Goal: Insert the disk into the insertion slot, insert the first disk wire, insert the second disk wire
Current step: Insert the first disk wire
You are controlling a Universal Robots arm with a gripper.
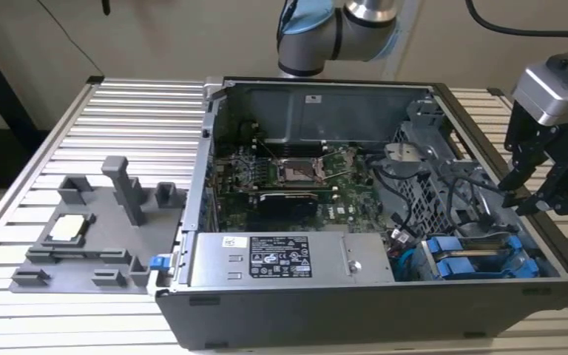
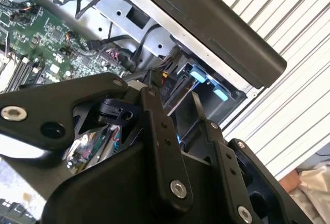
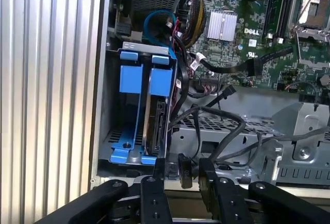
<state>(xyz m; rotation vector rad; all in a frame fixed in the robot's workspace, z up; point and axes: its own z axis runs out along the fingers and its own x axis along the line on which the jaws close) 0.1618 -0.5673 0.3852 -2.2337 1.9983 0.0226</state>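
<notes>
Jaws stand spread: between the fingers of the black gripper sits a small black cable plug, with a gap on each side, so nothing is pinched. The flat hard drive in its bright blue plastic frame is seated on edge in the narrow bay of the dark grey metal drive cage. I judge the disk step done and the first wire step in hand. A good grasp calls for closing squarely on the plug, clear of the loose black cables near it.
</notes>
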